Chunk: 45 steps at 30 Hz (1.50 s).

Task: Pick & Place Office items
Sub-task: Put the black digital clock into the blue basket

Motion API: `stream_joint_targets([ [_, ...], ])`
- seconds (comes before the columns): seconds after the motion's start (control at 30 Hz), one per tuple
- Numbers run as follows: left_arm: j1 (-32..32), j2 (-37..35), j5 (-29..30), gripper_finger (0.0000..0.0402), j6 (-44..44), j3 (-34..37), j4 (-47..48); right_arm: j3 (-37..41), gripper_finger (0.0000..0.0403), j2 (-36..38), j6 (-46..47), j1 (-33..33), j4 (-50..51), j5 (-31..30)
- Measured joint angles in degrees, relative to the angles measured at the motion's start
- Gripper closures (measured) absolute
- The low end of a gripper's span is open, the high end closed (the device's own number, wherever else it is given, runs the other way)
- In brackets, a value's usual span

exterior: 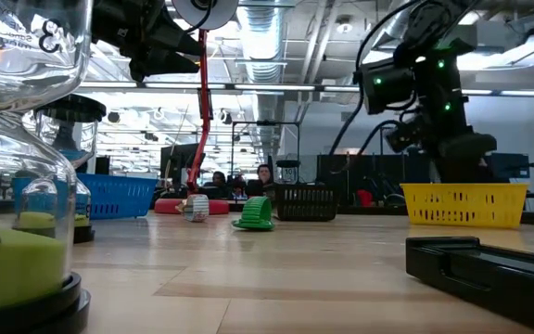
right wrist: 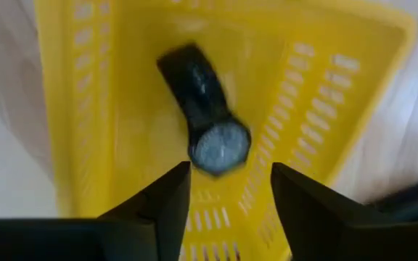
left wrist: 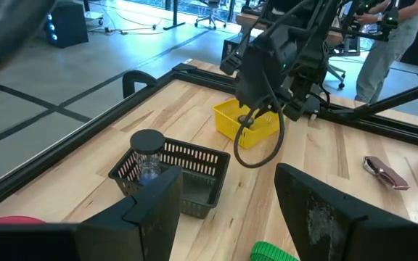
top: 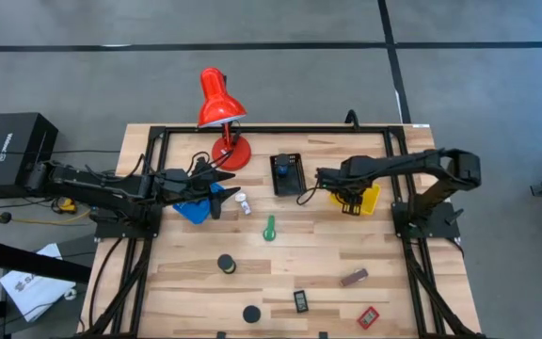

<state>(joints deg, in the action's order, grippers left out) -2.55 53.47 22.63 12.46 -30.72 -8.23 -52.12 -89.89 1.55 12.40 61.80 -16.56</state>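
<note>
My right gripper (right wrist: 229, 174) is open and points down into the yellow bin (right wrist: 339, 94). A black wristwatch (right wrist: 220, 145) is in that bin below the fingers, touching neither of them. In the high view this gripper (top: 348, 198) stands over the yellow bin (top: 369, 200). My left gripper (top: 222, 195) is open and hovers by the blue bin (top: 191, 210), holding nothing. On the table lie a white wristwatch (top: 243, 202), a green piece (top: 269, 228), two hourglasses, a black rectangular piece (top: 302, 300), a pair of folded brown glasses (top: 353, 277) and a red tag (top: 368, 317).
A black bin (top: 288, 174) holding a clear jar (left wrist: 148, 151) stands between the two arms. The red desk lamp (top: 222, 113) stands at the far edge, behind the left gripper. In the low view a glass object (exterior: 26, 186) and a black piece (exterior: 489, 264) stand close to the camera.
</note>
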Motion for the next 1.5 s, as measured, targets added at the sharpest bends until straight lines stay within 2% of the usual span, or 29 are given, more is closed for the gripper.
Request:
stream_joint_targets([
  [0.13, 0.0, 0.0, 0.0, 0.0187, 0.0, 0.0, 0.0, -3.8, 0.0215, -0.4, 4.9, -0.1, 7.4, -0.2],
  [0.3, 0.0, 0.0, 0.0, 0.0187, 0.0, 0.0, 0.0, -9.1, 0.0232, 1.4, 6.1, -1.4, 14.6, -0.4],
  [0.53, 0.0, 0.0, 0.0, 0.0187, 1.5, 0.0, -0.1, -12.9, 0.0251, 9.3, 6.0, -6.9, 14.9, -0.2],
  [0.83, -0.1, 0.0, 0.0, 0.0187, 2.7, 0.0, -0.4, -12.9, 0.0255, 21.6, 7.1, -18.8, 1.2, 0.0],
  [0.97, -0.1, 0.0, 0.0, 0.0187, 3.4, 0.0, -0.5, -12.9, 0.0255, 23.6, 6.5, -24.2, -2.5, 0.0],
  [1.17, -0.1, 0.0, 0.0, 0.0187, 3.4, 0.0, -0.9, -12.6, 0.0255, 23.6, -0.3, -30.4, -5.0, 0.0],
  [1.3, -0.1, 0.0, 0.0, 0.0187, 3.6, 0.0, -1.0, -7.1, 0.0254, 25.8, -2.4, -32.1, -11.8, 0.0],
  [1.5, -0.1, 0.0, 0.0, 0.0187, 5.6, 0.0, -1.1, 6.7, 0.0254, 30.7, 1.5, -33.1, -30.8, 0.2],
])
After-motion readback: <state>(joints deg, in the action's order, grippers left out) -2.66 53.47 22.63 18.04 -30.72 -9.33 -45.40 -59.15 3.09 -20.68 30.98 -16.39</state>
